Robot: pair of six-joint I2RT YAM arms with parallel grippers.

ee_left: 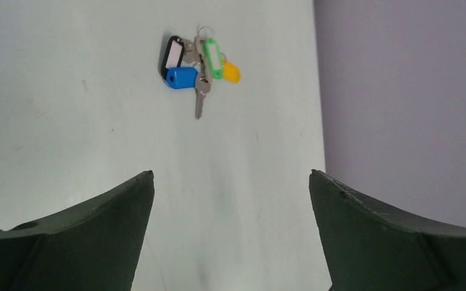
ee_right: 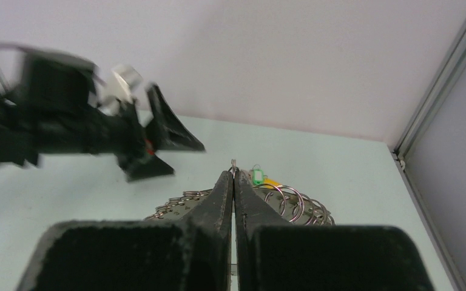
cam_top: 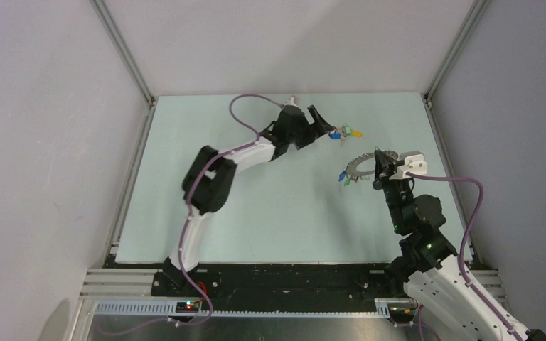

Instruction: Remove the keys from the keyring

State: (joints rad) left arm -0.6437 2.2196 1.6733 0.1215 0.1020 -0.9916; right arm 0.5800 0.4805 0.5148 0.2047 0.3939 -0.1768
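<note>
The keyring is a large flat grey toothed ring held up over the right of the mat. Blue and green keys hang at its left rim. My right gripper reaches over the ring. In the right wrist view the gripper is shut on a thin wire loop at the far rim of the keyring. My left gripper is open and empty above the mat. A small bunch of keys with black, blue, green and yellow heads lies ahead of the left gripper, apart from the ring.
The pale mat has grey walls on three sides. A metal rail runs along its right edge, close to the keyring. The left arm shows blurred in the right wrist view.
</note>
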